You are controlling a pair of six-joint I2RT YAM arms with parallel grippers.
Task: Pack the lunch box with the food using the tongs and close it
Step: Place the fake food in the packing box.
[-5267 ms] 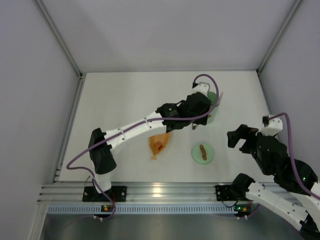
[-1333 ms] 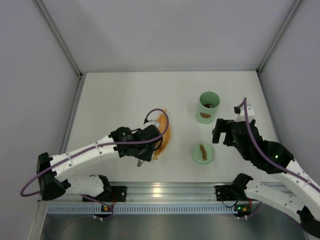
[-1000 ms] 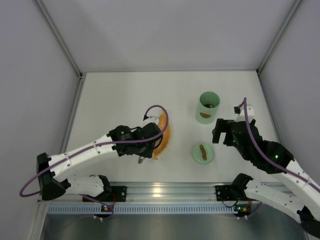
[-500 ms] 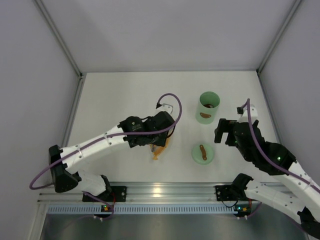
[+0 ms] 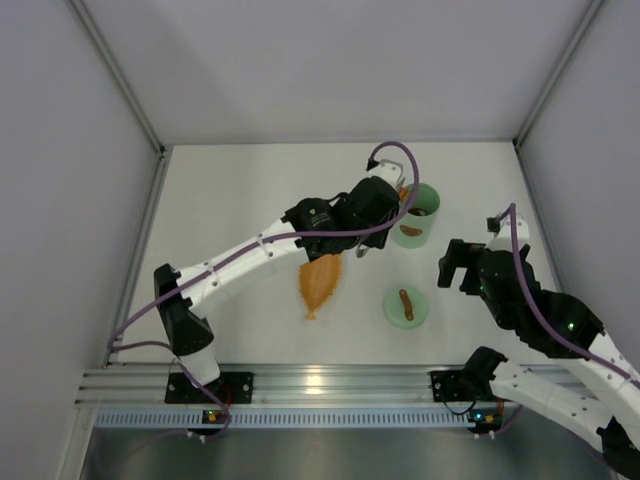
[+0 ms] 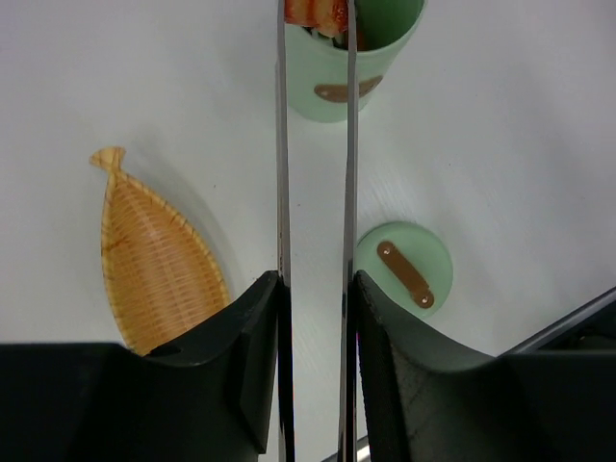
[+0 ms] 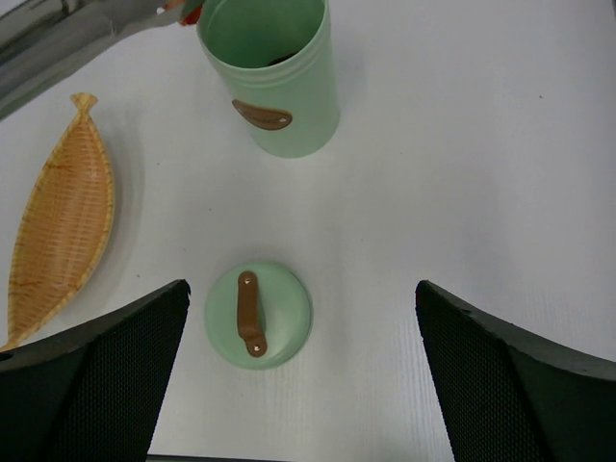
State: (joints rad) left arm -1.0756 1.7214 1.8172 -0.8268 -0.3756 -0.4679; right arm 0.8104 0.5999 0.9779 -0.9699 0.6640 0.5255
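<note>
The pale green lunch box [image 5: 415, 222] stands upright and uncovered at the back right, with a dark piece of food [image 5: 422, 210] inside it. My left gripper [image 6: 316, 289] is shut on the silver tongs [image 6: 281, 144]. The tongs' two arms run forward to the tub's mouth [image 6: 380, 29]. A reddish piece of food [image 6: 316, 12] is pinched between the tips, over the rim. The right wrist view shows the tong tips [image 7: 125, 21] and the red piece [image 7: 189, 12] at the lunch box [image 7: 279, 87]. My right gripper [image 7: 303, 371] is open, hovering above the table near the lid.
A flat green lid [image 5: 406, 305] with a brown handle lies on the table in front of the tub, also seen from the right wrist as the lid [image 7: 258, 313]. The orange leaf-shaped tray [image 5: 320, 283] lies bare to its left. White walls enclose the table.
My left arm swung from the orange tray up and right to the lunch box, carrying the tongs with the reddish piece. The right arm drifted slightly right.
</note>
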